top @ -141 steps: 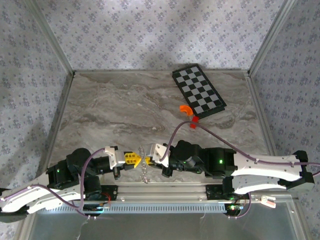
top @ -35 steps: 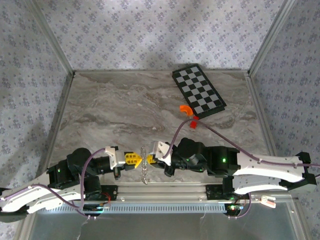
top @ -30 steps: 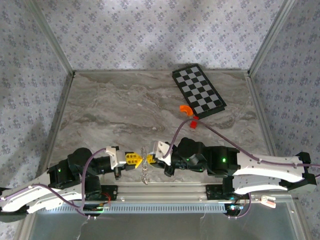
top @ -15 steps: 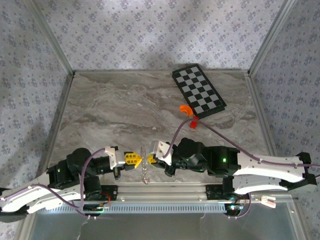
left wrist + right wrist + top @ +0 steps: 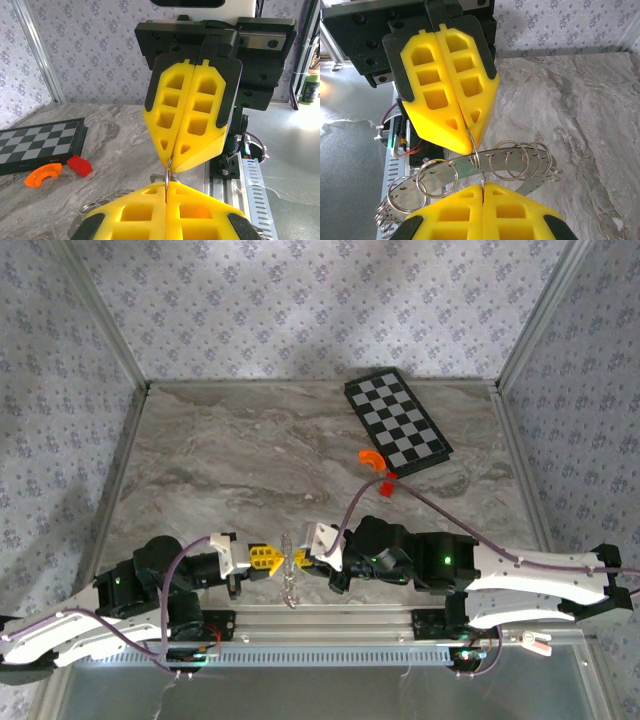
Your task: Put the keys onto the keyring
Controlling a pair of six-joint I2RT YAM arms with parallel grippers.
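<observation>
Right wrist | left claw (image 5: 469, 141), right claw (image 5: 482, 186) both clamped on keyring (image 5: 477, 161) | strung on metal strip (image 5: 464, 165)

On desk (image 5: 240, 450), far right: board (image 5: 398, 423); curved piece (image 5: 372, 459) and block (image 5: 388, 488) just before it. Near edge: keyring (image 5: 288, 578) between left fingers (image 5: 262, 558) and right fingers (image 5: 300, 560), tip to tip.

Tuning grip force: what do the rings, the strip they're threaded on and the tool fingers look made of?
Rings: thin bright wire, likely steel; they glint. Strip: flat silvery sheet metal, mirror-like reflections. Left tool fingers and right tool fingers: matte yellow plastic, moulded pockets; possibly printed, can't tell.
</observation>
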